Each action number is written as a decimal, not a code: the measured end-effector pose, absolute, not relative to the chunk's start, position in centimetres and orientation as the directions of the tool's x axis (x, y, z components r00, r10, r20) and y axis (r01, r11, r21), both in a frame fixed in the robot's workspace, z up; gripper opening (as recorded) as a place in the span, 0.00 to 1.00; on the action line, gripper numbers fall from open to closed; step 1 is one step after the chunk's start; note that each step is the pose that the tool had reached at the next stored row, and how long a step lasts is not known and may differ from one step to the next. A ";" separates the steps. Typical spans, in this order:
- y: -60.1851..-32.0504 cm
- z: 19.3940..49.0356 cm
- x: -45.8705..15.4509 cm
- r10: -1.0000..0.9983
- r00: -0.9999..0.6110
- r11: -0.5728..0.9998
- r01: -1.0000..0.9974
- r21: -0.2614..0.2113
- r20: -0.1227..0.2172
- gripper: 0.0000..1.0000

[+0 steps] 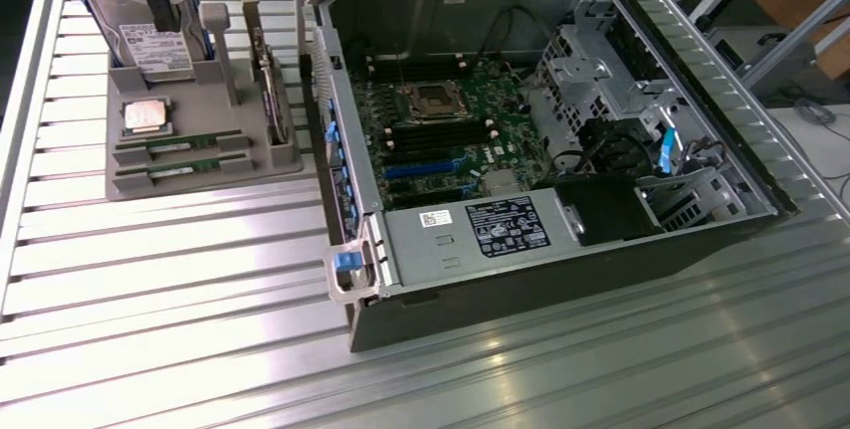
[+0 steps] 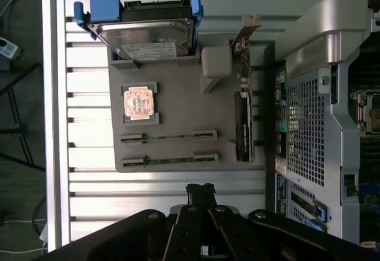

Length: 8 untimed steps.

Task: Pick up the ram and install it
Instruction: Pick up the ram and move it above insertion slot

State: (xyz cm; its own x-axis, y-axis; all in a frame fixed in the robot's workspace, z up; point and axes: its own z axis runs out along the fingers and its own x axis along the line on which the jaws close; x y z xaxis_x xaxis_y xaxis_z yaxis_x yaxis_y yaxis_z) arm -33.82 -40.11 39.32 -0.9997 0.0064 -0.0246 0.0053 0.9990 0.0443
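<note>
The gripper (image 1: 162, 13) (image 2: 200, 190) hangs above a grey holder (image 1: 202, 101) (image 2: 178, 98), its fingers pressed together and holding nothing. One ram (image 1: 179, 142) (image 2: 169, 136) and a second ram (image 1: 186, 163) (image 2: 169, 159) lie in neighbouring slots of the holder, apart from the gripper. An open computer case (image 1: 505, 300) sits at the exterior view's right.

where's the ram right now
The two ram sticks stand in parallel slots of the grey holder on the exterior view's left, next to the square CPU chip and outside the open computer case.
</note>
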 end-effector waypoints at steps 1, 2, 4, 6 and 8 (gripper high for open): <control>-40.1 39.3 -33.8 0.002 -1.000 0.999 0.001 0.044 -0.025 0.11; -40.1 39.3 -33.8 -0.001 -1.000 0.999 -0.003 0.044 -0.025 0.11; -40.1 39.3 -33.8 -0.008 -1.000 0.999 -0.009 0.044 -0.025 0.11; -40.1 39.3 -33.8 -0.018 -1.000 0.999 -0.019 0.044 -0.025 0.11; -40.1 39.3 -33.8 -0.025 -0.999 0.999 -0.026 0.044 -0.025 0.11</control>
